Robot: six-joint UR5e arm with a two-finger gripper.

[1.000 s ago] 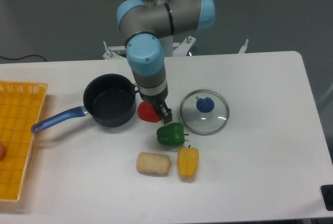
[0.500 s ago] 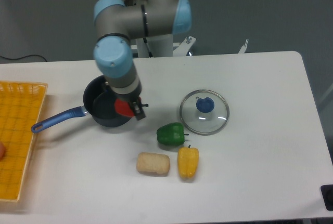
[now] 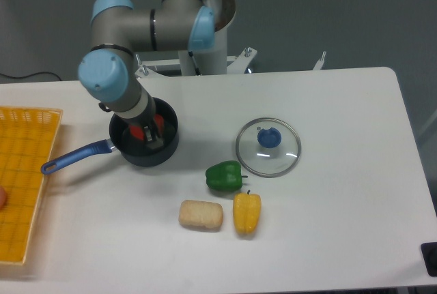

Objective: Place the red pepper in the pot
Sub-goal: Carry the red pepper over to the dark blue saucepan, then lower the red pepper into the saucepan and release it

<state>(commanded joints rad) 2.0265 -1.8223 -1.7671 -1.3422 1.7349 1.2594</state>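
A yellow basket sits at the left edge of the bench, well apart from the work. Next comes the pot, its blue handle running out to the lower left, which leaves the mouth free from above. The end effector is at that mouth, its fingers closed around the pepper, so the pepper shows against the pot's opening; how high it is held, or whether it rests on the bottom, cannot be told. Too little red shows to judge its axis or where the stem points. Further right lie a green pepper, a bread roll, a yellow pepper and the glass lid, all untouched.
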